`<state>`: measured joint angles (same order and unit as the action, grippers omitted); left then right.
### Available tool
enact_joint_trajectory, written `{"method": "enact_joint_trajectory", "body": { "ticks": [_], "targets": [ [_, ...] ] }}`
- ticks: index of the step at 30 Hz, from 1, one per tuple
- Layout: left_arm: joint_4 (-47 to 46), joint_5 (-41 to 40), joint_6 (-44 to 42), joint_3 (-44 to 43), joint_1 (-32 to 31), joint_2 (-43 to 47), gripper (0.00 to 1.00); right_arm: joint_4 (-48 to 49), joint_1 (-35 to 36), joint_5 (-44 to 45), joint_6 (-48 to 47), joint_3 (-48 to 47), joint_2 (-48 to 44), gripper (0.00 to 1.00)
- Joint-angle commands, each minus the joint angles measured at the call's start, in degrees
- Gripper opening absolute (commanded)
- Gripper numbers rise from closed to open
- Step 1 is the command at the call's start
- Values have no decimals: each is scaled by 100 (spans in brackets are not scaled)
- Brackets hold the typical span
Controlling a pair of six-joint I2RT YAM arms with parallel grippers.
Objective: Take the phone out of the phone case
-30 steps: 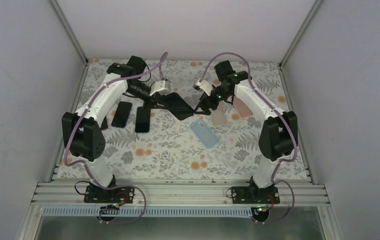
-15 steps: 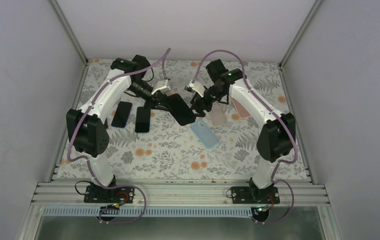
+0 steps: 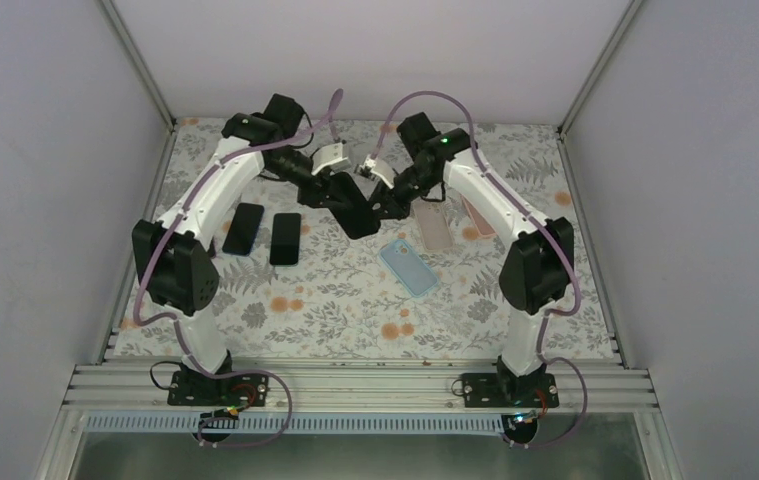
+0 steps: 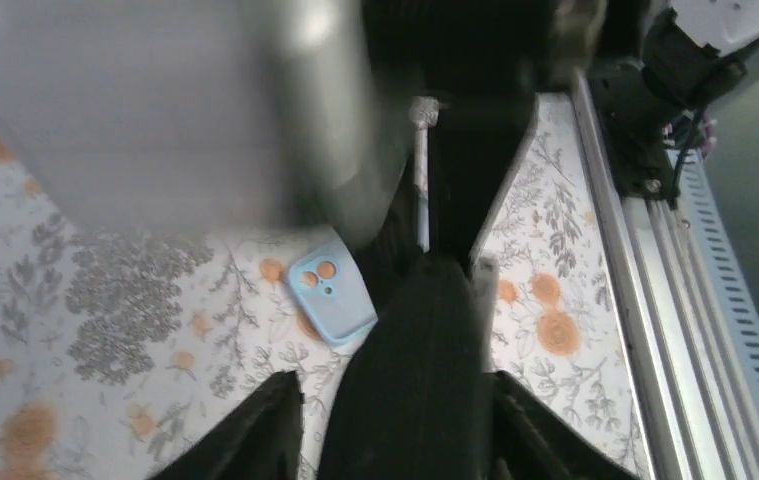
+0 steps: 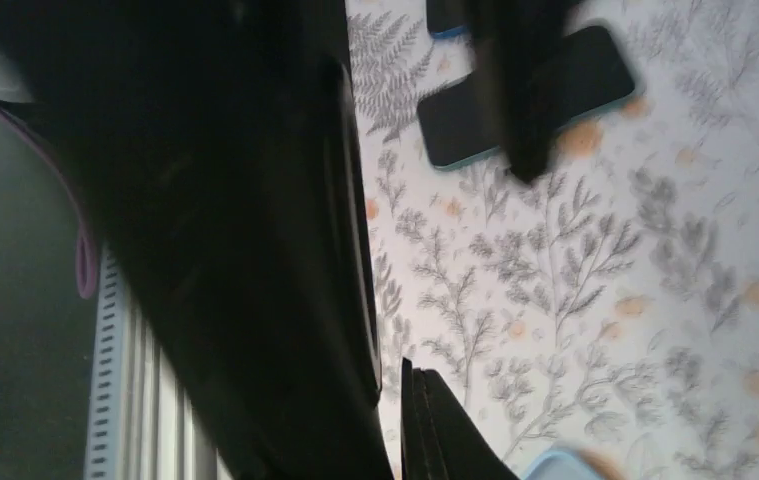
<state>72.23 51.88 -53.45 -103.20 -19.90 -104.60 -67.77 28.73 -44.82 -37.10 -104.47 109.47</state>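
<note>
A black phone in its black case [image 3: 356, 209] hangs in the air at the back centre, between both arms. My left gripper [image 3: 333, 190] reaches it from the left. In the left wrist view the black slab [image 4: 410, 380] stands edge-on between the fingers [image 4: 255, 435]. A strip of table shows between the left finger and the slab, so these jaws stand open. My right gripper [image 3: 382, 196] comes from the right and is shut on the slab's other end. In the right wrist view the slab [image 5: 255, 300] fills the left side. One finger [image 5: 445, 430] lies close against it and the other is hidden.
Two dark phones [image 3: 245, 228] [image 3: 285, 238] lie at the left on the floral table. A light blue case [image 3: 408, 268] lies in the middle, and two pinkish cases [image 3: 436, 231] [image 3: 482, 216] lie to its right. The aluminium rail [image 3: 355, 385] runs along the near edge.
Both arms swung inward and back, carrying the phone toward the rear centre. My right gripper went from wide open to shut on it. My left jaws loosened.
</note>
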Motion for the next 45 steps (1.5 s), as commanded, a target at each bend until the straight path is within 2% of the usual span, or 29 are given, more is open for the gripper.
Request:
{"method": "enact_joint_trajectory", "body": {
  "ticks": [1,3,4,12,17,19,21,25,28,32,36,40,45],
  "targets": [
    [-1375,257,630,-325,-479,155,64,1255,621,-1671,691,172,-413,7],
    [-1349,10,721,-437,-470,182,94,1435,516,-1607,805,344,-534,5],
    [-1349,-84,752,-461,-462,212,99,1505,447,-1585,858,414,-574,4],
    [-1623,-626,1013,-8,-387,796,100,1943,-332,-2117,1377,786,-535,4],
    [-1818,-881,1143,20,-208,1184,100,1423,-736,-2352,1321,482,-25,4],
    [-2049,-1199,1220,70,-194,1398,100,1443,-955,-2425,1418,477,154,4],
    [-2404,-1619,1299,313,-276,1620,100,1861,-1127,-2405,1848,650,216,4],
    [-3966,-2814,1749,1413,-806,2094,100,3353,-1313,-1818,3273,1147,7,4],
    [-4920,-3921,1928,1873,-1296,2084,100,4314,-1341,-1157,4184,1408,-185,4],
    [-6225,-5127,1907,2536,-1778,1922,100,4607,-1360,-56,4916,1159,-142,4],
    [-7531,-6492,1944,2968,-2080,1587,100,4963,-1348,467,5471,1104,-193,4],
    [-8514,-6880,2075,3347,-2104,1464,100,5245,-1255,830,5635,1091,-399,4],
    [-8637,-6691,2188,3308,-2155,1191,100,5285,-1174,1052,5700,1016,-504,4]
  ]
}}
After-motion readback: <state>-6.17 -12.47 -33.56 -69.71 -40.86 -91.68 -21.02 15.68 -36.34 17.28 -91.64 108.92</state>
